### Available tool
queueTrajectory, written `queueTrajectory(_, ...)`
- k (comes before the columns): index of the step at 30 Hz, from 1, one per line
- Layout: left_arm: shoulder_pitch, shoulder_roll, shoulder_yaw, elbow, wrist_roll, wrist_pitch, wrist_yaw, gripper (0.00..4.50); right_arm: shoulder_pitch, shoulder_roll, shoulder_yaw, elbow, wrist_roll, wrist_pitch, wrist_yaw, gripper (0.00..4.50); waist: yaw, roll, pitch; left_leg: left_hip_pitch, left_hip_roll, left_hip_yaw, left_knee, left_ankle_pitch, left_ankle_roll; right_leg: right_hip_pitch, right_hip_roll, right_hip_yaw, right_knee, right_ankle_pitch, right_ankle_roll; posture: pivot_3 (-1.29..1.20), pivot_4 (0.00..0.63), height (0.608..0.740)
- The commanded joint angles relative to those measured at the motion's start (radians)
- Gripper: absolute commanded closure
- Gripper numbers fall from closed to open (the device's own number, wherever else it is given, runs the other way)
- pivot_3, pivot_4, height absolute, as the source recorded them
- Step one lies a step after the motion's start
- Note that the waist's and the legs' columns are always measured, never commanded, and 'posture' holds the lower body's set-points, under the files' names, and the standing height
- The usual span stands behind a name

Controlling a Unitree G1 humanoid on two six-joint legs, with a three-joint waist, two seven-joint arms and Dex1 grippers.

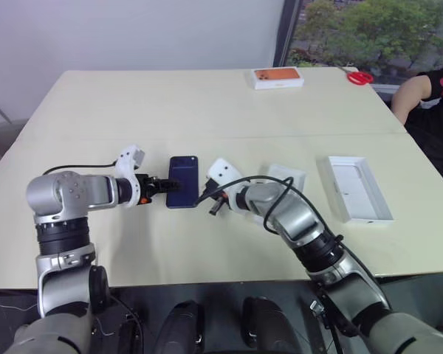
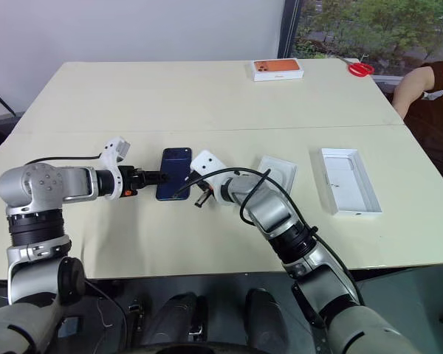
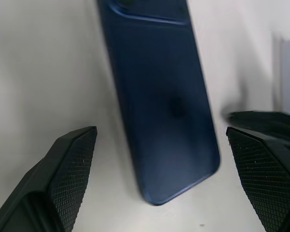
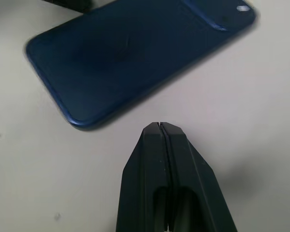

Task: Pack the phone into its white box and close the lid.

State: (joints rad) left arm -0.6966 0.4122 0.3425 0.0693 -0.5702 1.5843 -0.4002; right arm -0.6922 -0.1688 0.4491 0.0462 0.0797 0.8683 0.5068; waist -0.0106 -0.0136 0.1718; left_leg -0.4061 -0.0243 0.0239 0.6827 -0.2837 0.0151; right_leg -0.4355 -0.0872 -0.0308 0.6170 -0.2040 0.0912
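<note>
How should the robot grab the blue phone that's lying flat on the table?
Probably by its two long edges near the close end. The phone lies flat and thin on the table, so there is little to pinch from above. The left gripper comes from the phone's left with fingers open wide. The right gripper, shut, sits by the other long edge and could brace or nudge it.

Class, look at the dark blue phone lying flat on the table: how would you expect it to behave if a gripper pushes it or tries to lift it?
The phone looks rigid, so it should probably slide as one piece. Its glossy back may be slippery against the fingers. Lying flat on the table, it is unlikely to roll or tip, but its thin edge seems hard to get under.
</note>
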Motion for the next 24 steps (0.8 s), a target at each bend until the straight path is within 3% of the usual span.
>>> queueTrajectory(1, 0.012, -0.049, -0.005, 0.038, -0.033, 0.03, 0.01, 0.0, -0.032, 0.032, 0.009, 0.001, -0.008, -0.023, 0.006, 4.49, 0.001, 0.0, 0.0, 0.0, 0.0, 0.0, 0.0, 0.0, 0.0, 0.0, 0.0, 0.0, 0.0, 0.0, 0.0, 0.0, 0.15, 0.74)
queueTrajectory(11, 0.008, -0.101, 0.06, 0.044, -0.117, 0.03, 0.033, 0.0, -0.042, 0.047, 0.01, 0.003, -0.025, -0.027, 0.026, 4.49, 0.002, 0.0, 0.0, 0.0, -0.001, -0.001, 0.0, 0.0, -0.001, 0.0, -0.002, 0.0, 0.0, 0.0, 0.0, 0.0, 0.15, 0.74)
queueTrajectory(22, 0.002, -0.044, 0.118, 0.078, -0.165, 0.03, 0.072, 0.0, -0.018, 0.033, 0.003, -0.017, -0.037, -0.02, 0.038, 4.49, -0.007, 0.0, 0.0, -0.001, -0.001, -0.001, -0.002, 0.0, -0.001, -0.003, -0.002, 0.001, 0.0, 0.0, 0.0, 0.0, 0.15, 0.74)
queueTrajectory(24, -0.007, -0.031, 0.138, 0.092, -0.161, 0.03, 0.076, 0.51, -0.011, 0.028, 0.003, -0.026, -0.038, -0.017, 0.039, 4.5, -0.007, 0.0, 0.0, -0.001, -0.001, -0.001, -0.002, 0.0, -0.001, -0.003, -0.002, 0.001, 0.001, 0.0, 0.0, 0.0, 0.15, 0.74)
